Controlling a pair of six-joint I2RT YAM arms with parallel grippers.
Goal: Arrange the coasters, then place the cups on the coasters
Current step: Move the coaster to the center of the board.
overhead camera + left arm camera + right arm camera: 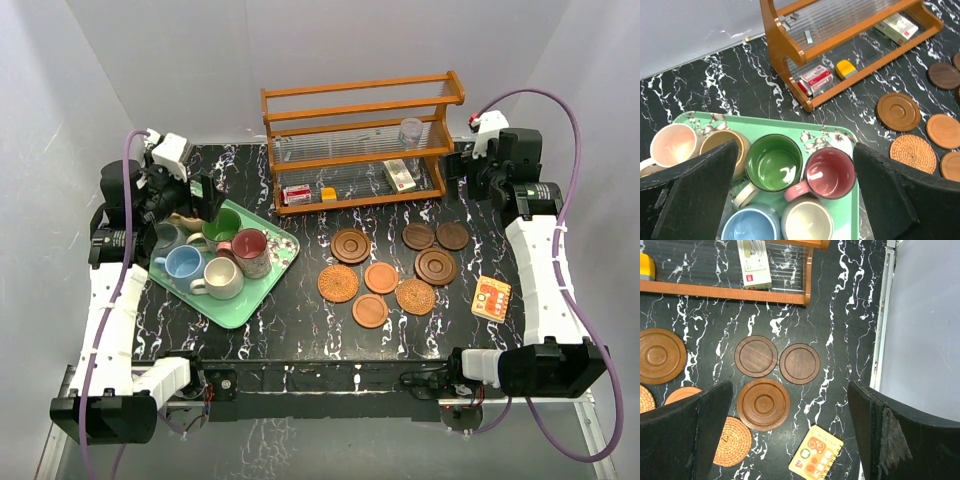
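Several round coasters lie loose on the black marble right of centre: dark ringed wood ones (350,245) (436,266), woven ones (338,283) and smooth orange ones (370,310). Several cups stand close together on a mint-green tray (283,262) at the left. My left gripper (795,200) hangs open above the green cup (774,162) and the pink cup (830,172), with light blue (750,225) and cream (807,220) cups nearer. My right gripper (790,435) hangs open over the far-right coasters (763,404), holding nothing.
A wooden rack (360,140) at the back holds small boxes and a clear glass tumbler (410,130). A small orange square card (491,298) lies near the right arm. White walls close in the table's sides and back.
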